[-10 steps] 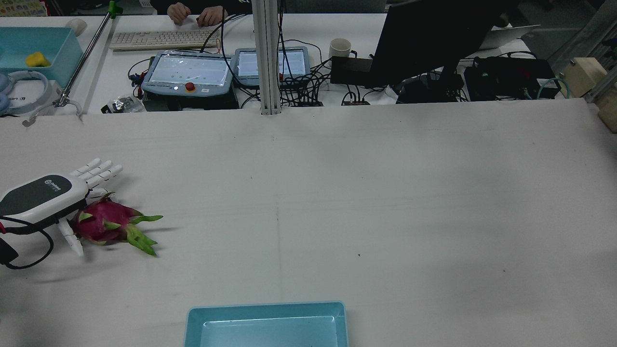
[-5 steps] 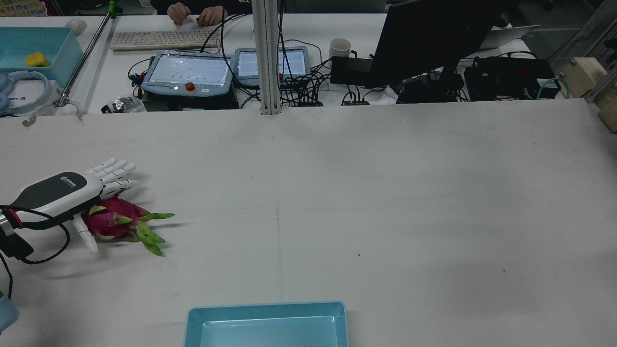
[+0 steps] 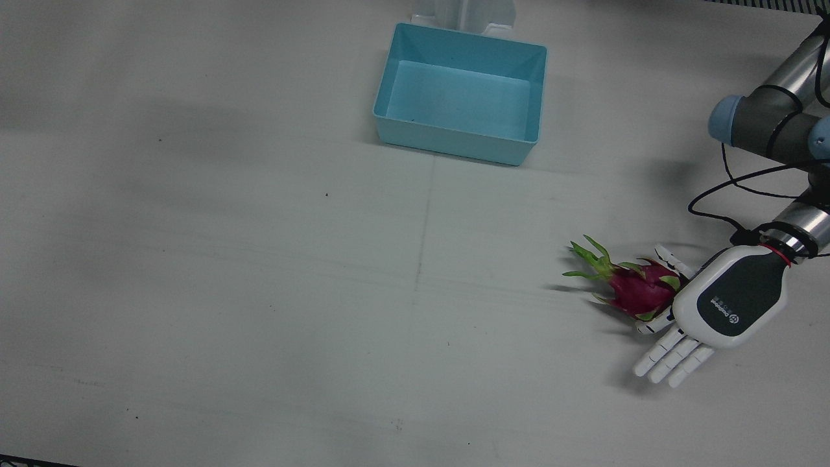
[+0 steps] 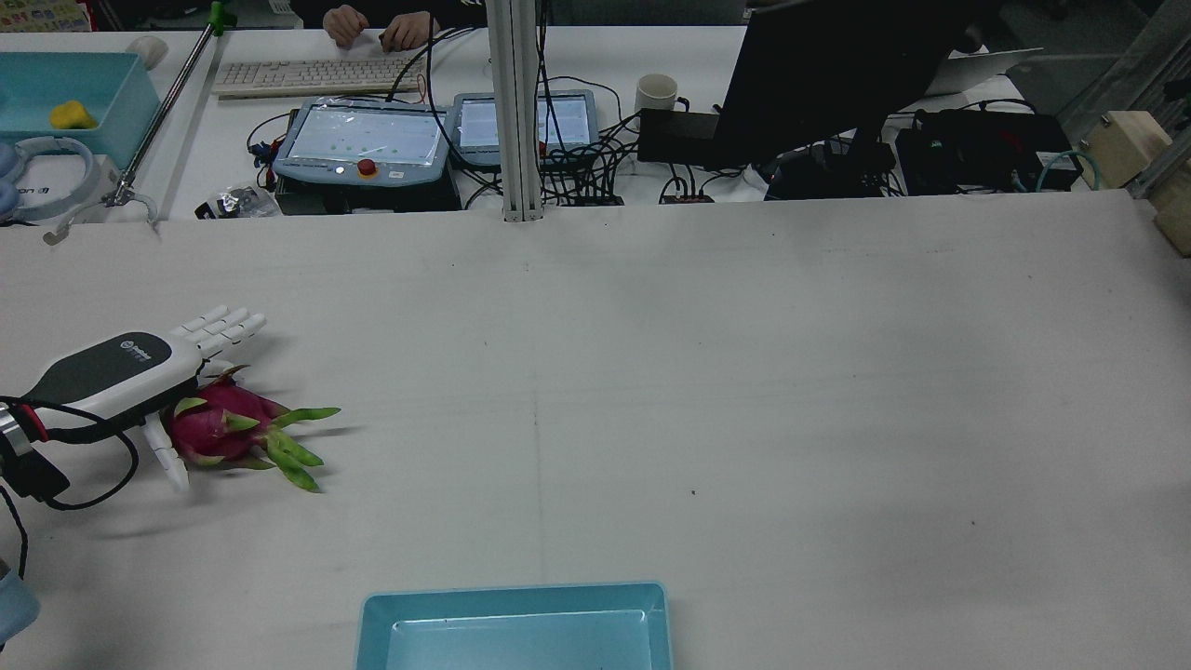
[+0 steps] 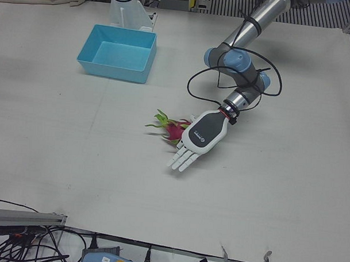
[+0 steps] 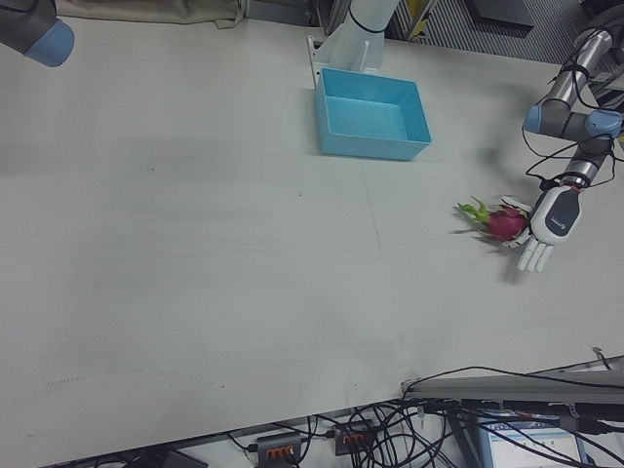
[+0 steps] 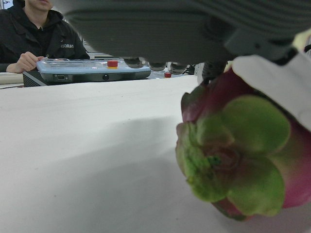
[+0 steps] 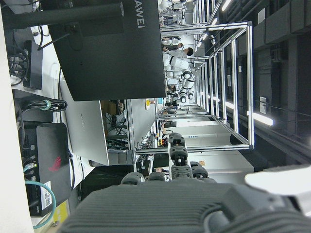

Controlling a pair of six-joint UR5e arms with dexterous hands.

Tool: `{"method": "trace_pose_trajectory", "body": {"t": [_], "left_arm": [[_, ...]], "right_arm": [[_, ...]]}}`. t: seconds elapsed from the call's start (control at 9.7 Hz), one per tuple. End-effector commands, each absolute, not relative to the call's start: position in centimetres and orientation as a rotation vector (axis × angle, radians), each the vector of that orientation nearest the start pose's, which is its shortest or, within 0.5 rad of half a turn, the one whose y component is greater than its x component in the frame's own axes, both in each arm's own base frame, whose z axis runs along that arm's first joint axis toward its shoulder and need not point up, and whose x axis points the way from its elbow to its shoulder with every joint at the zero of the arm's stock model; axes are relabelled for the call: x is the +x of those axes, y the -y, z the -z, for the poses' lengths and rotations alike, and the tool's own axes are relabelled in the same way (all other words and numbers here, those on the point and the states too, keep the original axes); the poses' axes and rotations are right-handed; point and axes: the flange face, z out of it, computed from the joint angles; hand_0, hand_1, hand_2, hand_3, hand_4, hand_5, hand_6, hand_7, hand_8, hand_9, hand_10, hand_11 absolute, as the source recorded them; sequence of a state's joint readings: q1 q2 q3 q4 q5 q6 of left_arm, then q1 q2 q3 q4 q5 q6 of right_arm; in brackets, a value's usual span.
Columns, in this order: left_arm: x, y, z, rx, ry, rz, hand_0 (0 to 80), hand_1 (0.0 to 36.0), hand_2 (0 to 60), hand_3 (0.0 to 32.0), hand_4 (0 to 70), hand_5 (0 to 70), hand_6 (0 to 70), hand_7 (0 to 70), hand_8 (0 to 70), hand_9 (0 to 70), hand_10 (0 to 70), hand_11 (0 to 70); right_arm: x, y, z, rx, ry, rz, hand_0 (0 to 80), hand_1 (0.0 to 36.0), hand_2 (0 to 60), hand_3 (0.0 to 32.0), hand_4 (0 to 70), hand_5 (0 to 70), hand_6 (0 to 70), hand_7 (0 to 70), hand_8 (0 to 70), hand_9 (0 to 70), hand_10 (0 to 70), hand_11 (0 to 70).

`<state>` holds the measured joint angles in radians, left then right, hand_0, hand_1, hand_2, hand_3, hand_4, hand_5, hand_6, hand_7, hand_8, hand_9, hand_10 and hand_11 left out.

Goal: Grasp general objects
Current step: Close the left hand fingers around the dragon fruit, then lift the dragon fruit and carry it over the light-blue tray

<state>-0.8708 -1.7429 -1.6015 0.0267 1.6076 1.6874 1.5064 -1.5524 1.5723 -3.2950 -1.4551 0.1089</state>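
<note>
Left hand [image 3: 726, 305]: palm down over the stem end of the fruit, three fingers [image 3: 671, 357] straight past it, index finger bent against it, thumb on the other side; it grips the fruit between thumb and index finger.
Right hand: only its own camera shows a part of it; it is open.
Dragon fruit [image 3: 639, 290]: lies on its side on the white table [image 3: 259, 292], near the left arm's edge, green tips pointing to the table centre, half under the palm.
Blue bin [image 3: 460, 91]: empty, well apart from the fruit.
Step, as I judge: hand set over the fruit, thumb and index finger closed on it.
Risk: the fingers reach beyond the fruit, so closing further may push the round body and it rolls away.
Risk: a grip only on the soft green scales could slip or tear them.
</note>
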Motion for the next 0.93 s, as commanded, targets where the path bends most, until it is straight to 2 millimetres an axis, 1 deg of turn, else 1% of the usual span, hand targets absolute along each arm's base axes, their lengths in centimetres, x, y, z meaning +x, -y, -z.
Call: {"method": "trace_pose_trajectory", "body": {"t": [0.0, 0.1, 0.21, 0.31, 0.41, 0.52, 0.62, 0.72, 0.82], "left_arm": [[27.0, 52.1, -58.2, 0.812, -1.582, 0.516, 49.1, 5.5, 0.0, 0.0, 50.5, 58.5, 0.0, 9.1, 0.0, 0.4, 0.0, 0.0], [27.1, 52.1, -57.3, 0.784, -1.616, 0.531, 49.7, 9.2, 3.1, 0.0, 57.6, 58.6, 1.2, 10.2, 0.0, 0.6, 0.0, 0.0], [27.1, 52.0, -55.9, 0.733, -1.679, 0.576, 47.5, 21.1, 55.2, 0.0, 59.4, 59.1, 2.2, 11.6, 0.0, 0.9, 0.0, 0.0], [27.2, 52.1, -53.4, 0.707, -1.737, 0.592, 46.0, 29.2, 60.0, 0.0, 62.8, 61.0, 2.7, 12.9, 0.0, 1.1, 0.0, 0.0], [27.8, 52.5, -49.7, 0.701, -1.749, 0.583, 45.3, 31.4, 60.0, 0.0, 64.4, 62.0, 3.4, 14.4, 0.0, 1.4, 0.0, 0.0], [28.8, 53.1, -45.6, 0.67, -1.761, 0.543, 45.6, 33.5, 60.0, 0.0, 66.5, 63.7, 4.1, 15.7, 0.0, 1.7, 0.0, 0.3], [29.5, 53.0, -41.8, 0.623, -1.766, 0.495, 45.9, 35.3, 60.0, 0.0, 66.5, 64.0, 3.7, 15.5, 0.0, 1.7, 0.4, 1.6], [29.8, 52.5, -38.3, 0.573, -1.786, 0.469, 46.2, 35.3, 60.0, 0.0, 67.9, 64.0, 3.9, 16.3, 0.0, 1.8, 0.2, 1.3], [30.8, 52.3, -35.8, 0.472, -1.834, 0.467, 46.7, 34.6, 60.0, 0.0, 68.8, 63.7, 4.3, 17.2, 0.0, 2.0, 0.5, 1.6]], "right_arm": [[11.3, 49.3, -69.2, 0.042, -2.0, 2.279, 0.0, 0.0, 0.0, 0.0, 0.0, 0.0, 0.0, 0.0, 0.0, 0.0, 0.0, 0.0], [11.3, 49.3, -69.2, 0.04, -2.0, 2.278, 0.0, 0.0, 0.0, 0.0, 0.0, 0.0, 0.0, 0.0, 0.0, 0.0, 0.0, 0.0], [11.3, 49.3, -69.1, 0.042, -2.002, 2.277, 0.0, 0.0, 0.0, 0.0, 0.0, 0.0, 0.0, 0.0, 0.0, 0.0, 0.0, 0.0], [11.3, 49.3, -69.0, 0.041, -2.004, 2.277, 0.0, 0.0, 0.0, 0.0, 0.0, 0.0, 0.0, 0.0, 0.0, 0.0, 0.0, 0.0], [11.3, 49.3, -69.0, 0.041, -2.003, 2.278, 0.0, 0.0, 0.0, 0.0, 0.0, 0.0, 0.0, 0.0, 0.0, 0.0, 0.0, 0.0], [11.3, 49.3, -69.0, 0.041, -2.002, 2.278, 0.0, 0.0, 0.0, 0.0, 0.0, 0.0, 0.0, 0.0, 0.0, 0.0, 0.0, 0.0], [11.3, 49.3, -69.0, 0.041, -2.004, 2.277, 0.0, 0.0, 0.0, 0.0, 0.0, 0.0, 0.0, 0.0, 0.0, 0.0, 0.0, 0.0], [11.3, 49.3, -69.0, 0.039, -2.002, 2.277, 0.0, 0.0, 0.0, 0.0, 0.0, 0.0, 0.0, 0.0, 0.0, 0.0, 0.0, 0.0], [11.3, 49.3, -69.0, 0.041, -2.004, 2.277, 0.0, 0.0, 0.0, 0.0, 0.0, 0.0, 0.0, 0.0, 0.0, 0.0, 0.0, 0.0]]}}
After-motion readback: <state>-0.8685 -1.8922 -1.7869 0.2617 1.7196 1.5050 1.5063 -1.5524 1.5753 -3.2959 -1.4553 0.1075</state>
